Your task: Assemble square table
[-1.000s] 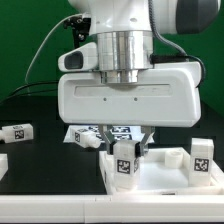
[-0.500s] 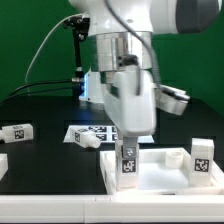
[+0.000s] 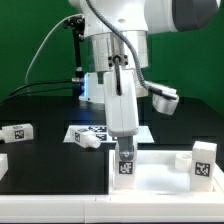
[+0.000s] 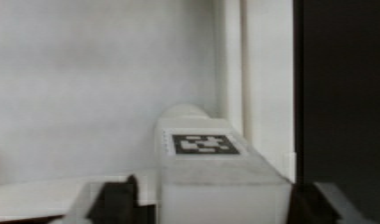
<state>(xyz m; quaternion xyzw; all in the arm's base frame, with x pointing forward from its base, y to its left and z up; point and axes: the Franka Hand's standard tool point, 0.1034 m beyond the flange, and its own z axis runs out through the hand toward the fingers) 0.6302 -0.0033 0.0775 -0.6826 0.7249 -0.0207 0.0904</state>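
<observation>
Exterior view is showing us the tool [image 3: 125, 150] opening around an upright leg [image 3: 125, 165] at the corner of the tabletop [image 3: 158, 180] on the exterior view's left, the tabletop lying on the desk [image 3: 45, 170]. We are judging this a screwing-in step: the leg should be standing vertical, turning without side force.

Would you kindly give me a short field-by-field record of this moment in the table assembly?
gripper: pointing down, opening around the first leg
first leg: upright, at the tabletop corner on the exterior view's left
tabletop: lying flat, nearest the camera
second leg: upright on the tabletop, at the exterior view's right
far loose leg: lying on the table, at the exterior view's left
near loose leg: lying at the marker board
</observation>
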